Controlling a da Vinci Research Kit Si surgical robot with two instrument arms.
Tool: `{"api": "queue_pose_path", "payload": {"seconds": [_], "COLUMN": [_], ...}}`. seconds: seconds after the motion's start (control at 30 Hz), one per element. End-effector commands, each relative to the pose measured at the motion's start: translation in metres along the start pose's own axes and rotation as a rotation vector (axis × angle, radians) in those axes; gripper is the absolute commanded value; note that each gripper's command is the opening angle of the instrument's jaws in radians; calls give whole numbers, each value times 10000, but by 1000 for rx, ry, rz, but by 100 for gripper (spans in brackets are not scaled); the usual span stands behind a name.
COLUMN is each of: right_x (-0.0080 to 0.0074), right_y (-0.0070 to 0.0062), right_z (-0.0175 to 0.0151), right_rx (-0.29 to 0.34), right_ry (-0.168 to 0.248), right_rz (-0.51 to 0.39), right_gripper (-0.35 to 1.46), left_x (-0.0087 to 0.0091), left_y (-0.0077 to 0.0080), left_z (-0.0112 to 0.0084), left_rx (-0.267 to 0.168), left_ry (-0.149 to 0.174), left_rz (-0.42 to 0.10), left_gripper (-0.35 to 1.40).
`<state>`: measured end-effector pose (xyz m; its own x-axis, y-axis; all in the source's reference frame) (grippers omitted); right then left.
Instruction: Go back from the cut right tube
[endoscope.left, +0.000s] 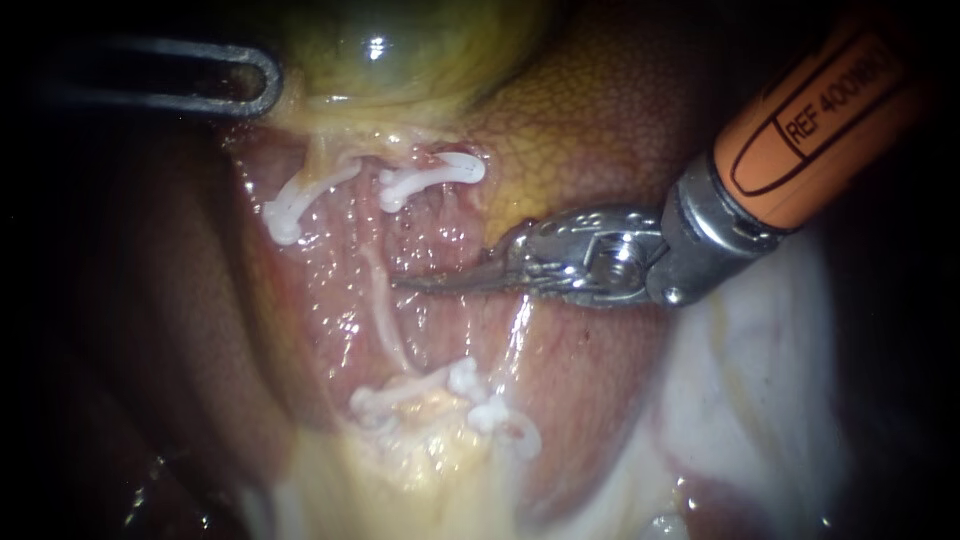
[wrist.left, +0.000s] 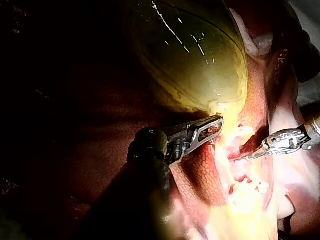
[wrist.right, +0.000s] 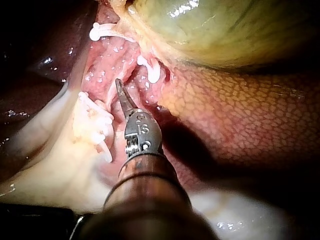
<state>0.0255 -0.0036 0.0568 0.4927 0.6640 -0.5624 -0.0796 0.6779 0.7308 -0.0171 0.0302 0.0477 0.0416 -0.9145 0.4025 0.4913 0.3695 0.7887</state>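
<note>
My right instrument (endoscope.left: 425, 283) comes in from the upper right, its curved blades shut together and holding nothing. The blade tip lies over raw pink tissue, in the gap between an upper white clip (endoscope.left: 432, 175) and the lower clips (endoscope.left: 470, 385), where the right tube is cut. It stops just short of a thin pale left tube (endoscope.left: 380, 300), which runs whole from another upper clip (endoscope.left: 290, 205) down to the lower clips. In the right wrist view the blades (wrist.right: 121, 92) point between the clips (wrist.right: 152, 70). My left instrument (endoscope.left: 255, 85) is shut on the gallbladder (endoscope.left: 400, 50) at its lower edge.
Mottled brown liver (endoscope.left: 600, 120) lies behind the right instrument's shaft. Pale white tissue (endoscope.left: 740, 390) spreads at the lower right and yellowish fat (endoscope.left: 430, 470) below the lower clips. In the left wrist view the gallbladder (wrist.left: 195, 55) bulges ahead of the left jaws (wrist.left: 212, 129).
</note>
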Motion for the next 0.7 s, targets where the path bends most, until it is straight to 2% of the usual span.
{"api": "queue_pose_path", "payload": {"seconds": [0.03,0.17,0.2,0.27,0.3,0.33,0.53,0.6,0.7], "right_x": [0,0,0,-1,-1,0,0,-2,-7], "right_y": [0,-1,-1,-2,-2,-1,-5,-8,-16], "right_z": [0,0,1,2,3,4,5,2,-9], "right_rx": [0,12,26,45,54,67,57,36,-33], "right_ry": [0,4,17,74,93,106,113,119,122], "right_rz": [-1,-2,-5,-15,-20,-25,-37,-43,-101], "right_gripper": [-35,-35,-28,74,96,109,124,128,133], "left_x": [0,0,0,0,0,0,0,0,0], "left_y": [0,0,0,0,0,0,0,0,0], "left_z": [0,0,0,0,0,0,0,0,0], "left_rx": [0,0,0,0,0,0,1,1,1], "left_ry": [0,0,0,0,0,0,0,0,1], "left_rz": [0,0,0,0,0,0,0,0,0], "left_gripper": [-35,-35,-35,-35,-35,-35,-35,-35,-35]}}
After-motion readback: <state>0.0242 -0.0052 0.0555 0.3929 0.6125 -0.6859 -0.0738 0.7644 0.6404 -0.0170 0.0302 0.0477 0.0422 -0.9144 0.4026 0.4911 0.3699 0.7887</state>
